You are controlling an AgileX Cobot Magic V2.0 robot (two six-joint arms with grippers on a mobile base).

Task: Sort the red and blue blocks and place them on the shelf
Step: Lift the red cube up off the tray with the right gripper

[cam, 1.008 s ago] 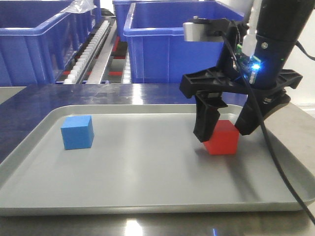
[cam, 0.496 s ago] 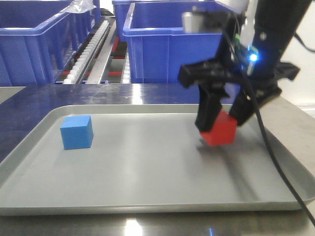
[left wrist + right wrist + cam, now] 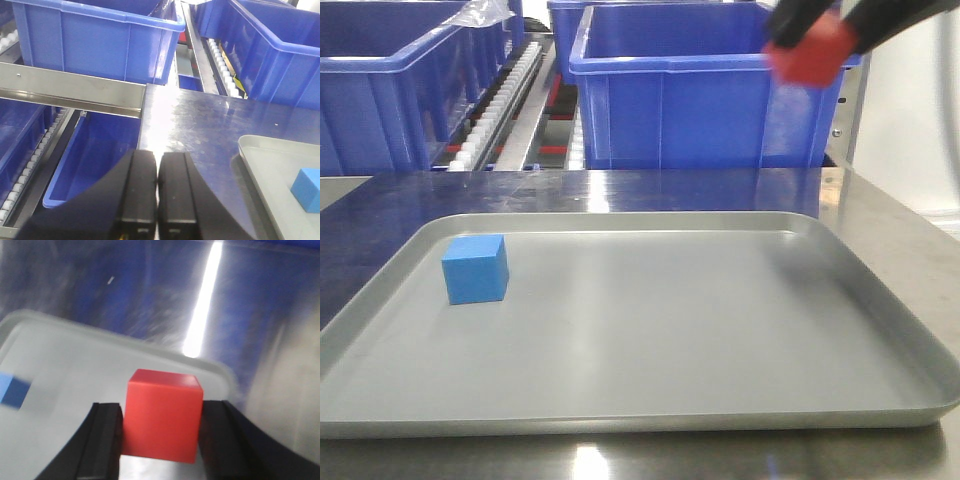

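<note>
Right jaws clamp the red block (image 3: 162,415) above the tray (image 3: 650,340); left jaws pressed together.

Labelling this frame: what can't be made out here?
- Front view: red block motion-blurred; right jaws cut off by top edge.
- Left wrist: blue block cut by right edge.
- Right wrist: tray and table motion-blurred.

Bright, even overhead light in all 3 views, shadows faint. Front view: sharp, except the red block (image 3: 810,55) at top right, which is smeared by motion blur; soft glare bands on the table behind and in front of the tray (image 3: 720,350). Right wrist: block crisp, background smeared, blown-out white streak on the table (image 3: 200,310). Left wrist: sharp, white glare on the steel.
</note>
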